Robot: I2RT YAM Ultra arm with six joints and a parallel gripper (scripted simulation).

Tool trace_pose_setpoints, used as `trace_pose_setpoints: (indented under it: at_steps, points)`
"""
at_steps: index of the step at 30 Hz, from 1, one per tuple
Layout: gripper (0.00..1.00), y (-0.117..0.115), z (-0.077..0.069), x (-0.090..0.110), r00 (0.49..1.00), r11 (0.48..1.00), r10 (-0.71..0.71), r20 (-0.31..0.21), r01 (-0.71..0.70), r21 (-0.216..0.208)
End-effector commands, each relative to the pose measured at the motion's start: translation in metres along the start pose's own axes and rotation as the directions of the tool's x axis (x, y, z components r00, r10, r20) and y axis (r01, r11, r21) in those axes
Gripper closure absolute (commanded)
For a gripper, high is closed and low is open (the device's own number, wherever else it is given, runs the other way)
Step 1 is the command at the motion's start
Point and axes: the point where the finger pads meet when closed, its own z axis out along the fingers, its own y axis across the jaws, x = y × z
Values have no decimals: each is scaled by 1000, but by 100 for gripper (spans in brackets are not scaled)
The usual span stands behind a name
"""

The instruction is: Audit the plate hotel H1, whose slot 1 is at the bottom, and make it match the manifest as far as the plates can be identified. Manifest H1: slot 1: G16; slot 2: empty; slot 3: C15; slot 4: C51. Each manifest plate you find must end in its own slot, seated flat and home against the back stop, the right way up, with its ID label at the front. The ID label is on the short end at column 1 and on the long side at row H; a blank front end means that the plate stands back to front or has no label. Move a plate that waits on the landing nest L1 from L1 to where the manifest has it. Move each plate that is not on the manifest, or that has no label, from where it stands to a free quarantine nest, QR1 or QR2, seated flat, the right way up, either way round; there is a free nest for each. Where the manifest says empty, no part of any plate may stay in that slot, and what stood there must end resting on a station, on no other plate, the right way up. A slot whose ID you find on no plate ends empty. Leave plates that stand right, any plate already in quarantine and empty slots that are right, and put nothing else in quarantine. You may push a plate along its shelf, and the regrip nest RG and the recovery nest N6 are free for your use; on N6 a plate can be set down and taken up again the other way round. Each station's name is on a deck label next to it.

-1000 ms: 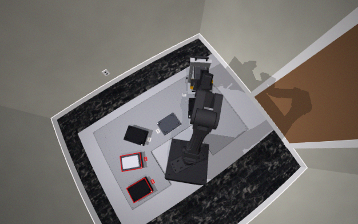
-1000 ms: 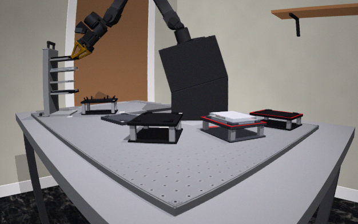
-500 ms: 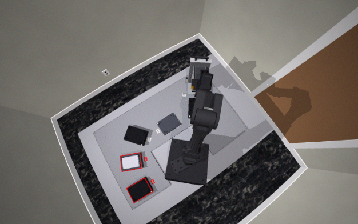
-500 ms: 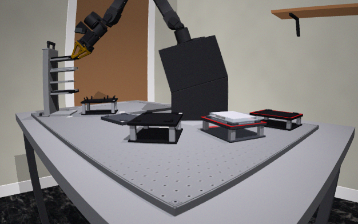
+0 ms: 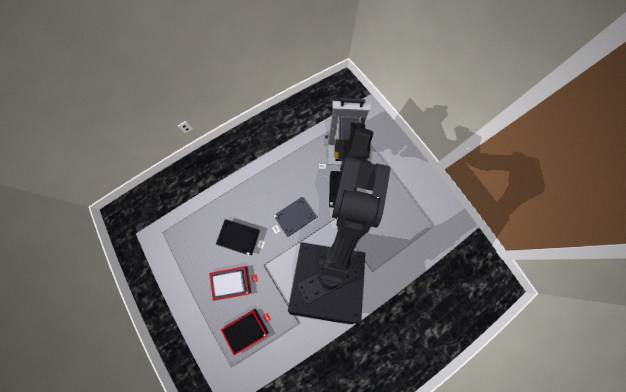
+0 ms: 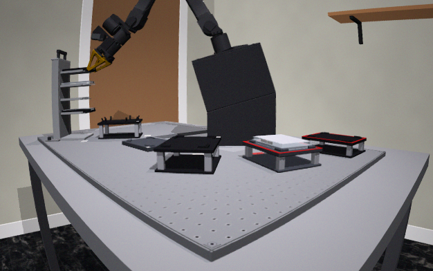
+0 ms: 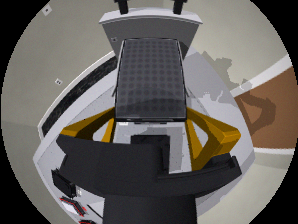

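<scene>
The plate hotel H1 (image 6: 57, 100) (image 5: 350, 106) stands at the far left corner of the deck. A dark plate (image 6: 73, 70) (image 7: 150, 75) lies in its top slot. In the wrist view my gripper (image 7: 151, 120) (image 6: 94, 66) straddles that plate's front end, with a yellow finger against each long side. The gripper is shut on the plate at the shelf's front. Another dark plate (image 6: 79, 110) lies in the bottom slot. The two middle shelves look pale and thin, and I cannot tell whether either holds a plate. I cannot read any label.
A pinned black nest (image 6: 119, 122) stands beside the hotel. A flat grey nest (image 6: 142, 143) (image 5: 296, 216) and a raised black nest (image 6: 188, 143) (image 5: 238, 236) follow. One red-rimmed nest holds a white plate (image 6: 283, 139) (image 5: 229, 283). The other red-rimmed nest (image 6: 333, 137) (image 5: 244, 332) is bare.
</scene>
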Motion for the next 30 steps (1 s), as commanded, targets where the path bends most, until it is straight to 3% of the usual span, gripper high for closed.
trace_pose_setpoints:
  at_steps: [1, 30]
  points:
    - [14, 0, -4, -4, 1000, 1000, -2, 13, 2, 1]
    - [14, 0, -29, 20, 1000, 1000, -2, 12, 2, 1]
